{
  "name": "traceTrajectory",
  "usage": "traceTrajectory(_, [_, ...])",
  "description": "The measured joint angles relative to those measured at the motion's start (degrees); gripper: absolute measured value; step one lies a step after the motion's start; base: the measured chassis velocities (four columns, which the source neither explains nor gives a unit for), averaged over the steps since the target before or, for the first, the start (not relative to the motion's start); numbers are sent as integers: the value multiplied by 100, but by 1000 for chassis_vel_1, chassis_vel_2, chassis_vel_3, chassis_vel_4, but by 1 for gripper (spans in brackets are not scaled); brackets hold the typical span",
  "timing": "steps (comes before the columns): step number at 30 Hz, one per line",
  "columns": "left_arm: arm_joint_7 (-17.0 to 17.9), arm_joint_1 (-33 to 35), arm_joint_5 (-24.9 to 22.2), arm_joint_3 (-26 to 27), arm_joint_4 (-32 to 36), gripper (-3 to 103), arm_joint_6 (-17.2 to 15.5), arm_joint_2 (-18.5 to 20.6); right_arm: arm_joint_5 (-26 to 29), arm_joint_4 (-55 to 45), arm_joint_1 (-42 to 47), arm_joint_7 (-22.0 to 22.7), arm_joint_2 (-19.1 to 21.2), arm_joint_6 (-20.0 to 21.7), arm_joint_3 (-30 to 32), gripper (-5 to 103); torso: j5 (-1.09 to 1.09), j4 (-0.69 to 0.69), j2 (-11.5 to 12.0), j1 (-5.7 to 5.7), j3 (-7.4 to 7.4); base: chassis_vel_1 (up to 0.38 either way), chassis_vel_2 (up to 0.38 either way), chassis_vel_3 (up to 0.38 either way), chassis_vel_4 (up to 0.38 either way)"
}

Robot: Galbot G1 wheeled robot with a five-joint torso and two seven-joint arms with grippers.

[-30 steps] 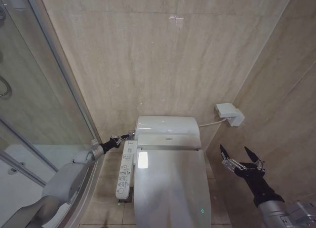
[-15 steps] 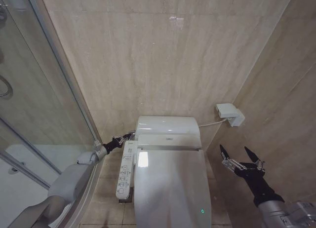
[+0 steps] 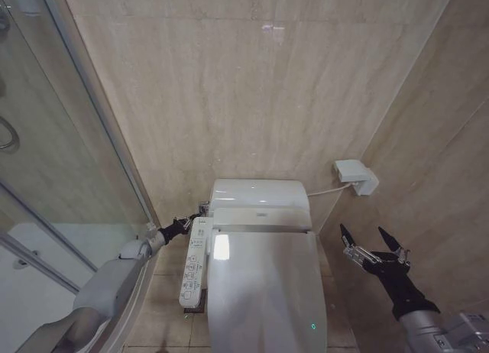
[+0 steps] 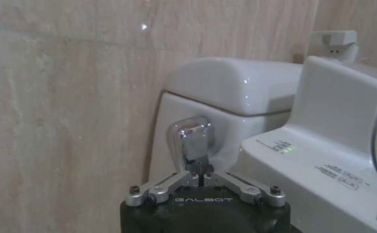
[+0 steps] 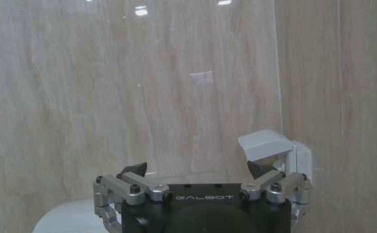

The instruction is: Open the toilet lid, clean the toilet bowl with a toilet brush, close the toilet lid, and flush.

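The glossy white toilet lid lies shut, hiding the toilet bowl beneath it. The toilet brush is out of view. My left gripper reaches the left side of the white tank. In the left wrist view this gripper is shut, its tips right at the lower end of a chrome flush lever on the tank's side. To the right of the toilet my right gripper hovers open, holding nothing; the right wrist view shows it facing the beige wall.
A white control panel runs along the toilet's left side, just below my left gripper. The glass shower door and shower tray close off the left. A white wall box with a cable sits at the right.
My left arm has swung in toward the toilet, and its gripper has dipped slightly lower beside the tank. The right arm and the lid have not moved.
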State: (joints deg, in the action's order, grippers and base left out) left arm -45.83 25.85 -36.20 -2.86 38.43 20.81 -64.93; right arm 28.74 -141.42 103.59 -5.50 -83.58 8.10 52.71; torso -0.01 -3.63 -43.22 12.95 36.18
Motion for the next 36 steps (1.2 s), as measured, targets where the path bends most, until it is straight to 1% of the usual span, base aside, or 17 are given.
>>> traceTrajectory(3, [123,-20,-43,5,-27,0,1,2,0,0,0,0,0,0,0,100,3,3,0,0,0,0,0,0,0])
traceTrajectory(4, [183,-29,-68,13,-30,0,1,-2,0,0,0,0,0,0,0,100,2,-6,0,1,0,0,0,0,0])
traceTrajectory(5, [202,-29,-80,14,-30,0,1,-5,0,0,0,1,0,0,0,100,1,-7,0,1,0,0,0,0,0])
traceTrajectory(12, [287,69,-159,47,84,0,6,15,0,0,0,0,0,0,0,100,0,-5,0,2,0,0,0,0,0])
traceTrajectory(14, [595,179,-140,100,295,0,66,33,0,0,0,0,0,0,0,100,-1,-8,0,1,0,0,0,0,0])
traceTrajectory(15, [929,272,-131,160,453,0,161,34,0,0,0,0,0,0,0,100,-1,-9,0,1,0,0,0,0,0])
traceTrajectory(16, [929,272,-131,160,453,0,161,34,0,0,0,0,0,0,0,100,-1,-9,0,1,0,0,0,0,0])
traceTrajectory(18, [1511,391,-87,237,660,0,306,26,0,0,0,0,0,0,0,100,-1,-7,0,1,-1,0,0,0,0])
traceTrajectory(19, [1511,391,-87,237,660,0,306,26,0,0,0,0,0,0,0,100,-1,-7,0,1,-1,0,0,0,0])
traceTrajectory(23, [2715,543,103,351,1068,0,441,-2,0,0,0,0,0,0,0,100,0,-5,0,1,0,0,0,0,0])
traceTrajectory(24, [2715,543,103,351,1068,0,441,-2,0,0,0,0,0,0,0,100,0,-5,0,1,0,0,0,0,0])
traceTrajectory(26, [3542,636,215,401,1419,0,363,4,0,0,0,0,0,0,0,100,1,-5,0,1,0,0,0,0,0])
traceTrajectory(28, [3945,712,268,428,1709,0,240,25,0,0,0,0,0,0,0,100,0,-4,0,1,0,0,0,0,0])
traceTrajectory(30, [4134,754,302,438,1874,0,152,47,0,0,0,0,0,0,0,100,0,-4,0,1,0,0,0,0,0])
traceTrajectory(32, [4548,875,376,457,2389,0,-83,121,0,0,0,-1,0,0,0,100,1,-5,-1,1,-1,0,0,0,0])
traceTrajectory(34, [4987,1054,435,492,3051,0,-487,254,0,0,0,0,0,0,0,100,1,-4,-1,1,-1,0,0,0,0])
traceTrajectory(36, [5105,1120,441,521,3274,0,-607,290,0,0,0,0,0,0,0,100,1,-4,-1,1,-1,0,0,0,0])
